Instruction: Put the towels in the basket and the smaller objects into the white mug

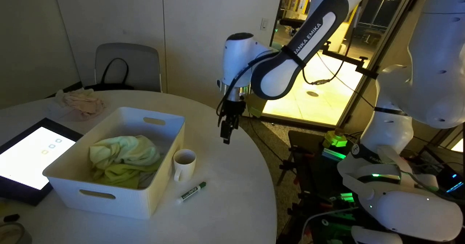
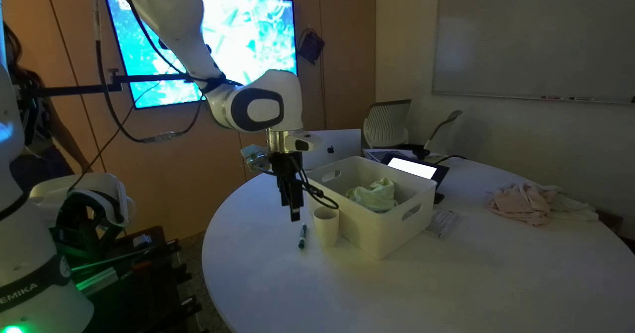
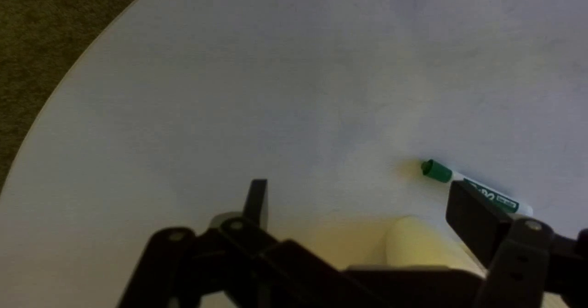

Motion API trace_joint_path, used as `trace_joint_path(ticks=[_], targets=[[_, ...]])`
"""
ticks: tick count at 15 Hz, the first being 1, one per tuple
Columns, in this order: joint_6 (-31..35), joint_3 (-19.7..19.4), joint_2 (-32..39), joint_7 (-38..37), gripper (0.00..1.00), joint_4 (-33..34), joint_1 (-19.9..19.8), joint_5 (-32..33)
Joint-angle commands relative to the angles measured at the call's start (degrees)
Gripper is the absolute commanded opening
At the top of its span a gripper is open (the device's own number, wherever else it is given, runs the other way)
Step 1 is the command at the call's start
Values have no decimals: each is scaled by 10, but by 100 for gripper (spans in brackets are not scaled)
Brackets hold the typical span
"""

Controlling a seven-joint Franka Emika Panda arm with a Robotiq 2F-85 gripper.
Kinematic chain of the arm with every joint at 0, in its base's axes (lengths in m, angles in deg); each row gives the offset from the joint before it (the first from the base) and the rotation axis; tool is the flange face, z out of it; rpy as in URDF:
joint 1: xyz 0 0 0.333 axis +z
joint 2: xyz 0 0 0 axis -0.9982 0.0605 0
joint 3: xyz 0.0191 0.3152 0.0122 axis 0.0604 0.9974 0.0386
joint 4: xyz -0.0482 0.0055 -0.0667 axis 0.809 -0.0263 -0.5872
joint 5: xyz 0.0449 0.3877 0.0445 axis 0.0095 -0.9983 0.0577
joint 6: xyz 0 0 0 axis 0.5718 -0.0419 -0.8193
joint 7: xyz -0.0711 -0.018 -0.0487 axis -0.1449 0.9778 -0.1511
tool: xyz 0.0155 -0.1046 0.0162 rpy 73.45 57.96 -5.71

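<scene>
- The wrist view shows the gripper with its fingers spread wide and nothing held between them; both exterior views catch it side-on above the worktop, where that gap is hard to read.
- A green-capped marker lies on the worktop in all three views, near the white mug but apart from it. The wrist view gives its cap and label closest, though a finger covers part of the barrel.
- The mug stands upright just beside the basket in both exterior views; whether they touch I cannot tell. Its handle shows in an exterior view, while the wrist view has only part of its side, past the gripper.
- The towels lie bundled inside the basket: pale green in both exterior views, with brighter yellow-green below in an exterior view.
- Both exterior views show a pinkish cloth on the worktop, well apart from the gripper, and a lit tablet near the basket.
- An apple-marked silver screen behind the basket appears in an exterior view.
</scene>
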Motion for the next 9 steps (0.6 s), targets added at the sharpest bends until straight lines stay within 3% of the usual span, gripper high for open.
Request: trace_joint_path(ticks=[1, 9], targets=[[63, 14, 17, 23, 100, -23, 5, -6], [121, 64, 97, 80, 100, -6, 24, -22]])
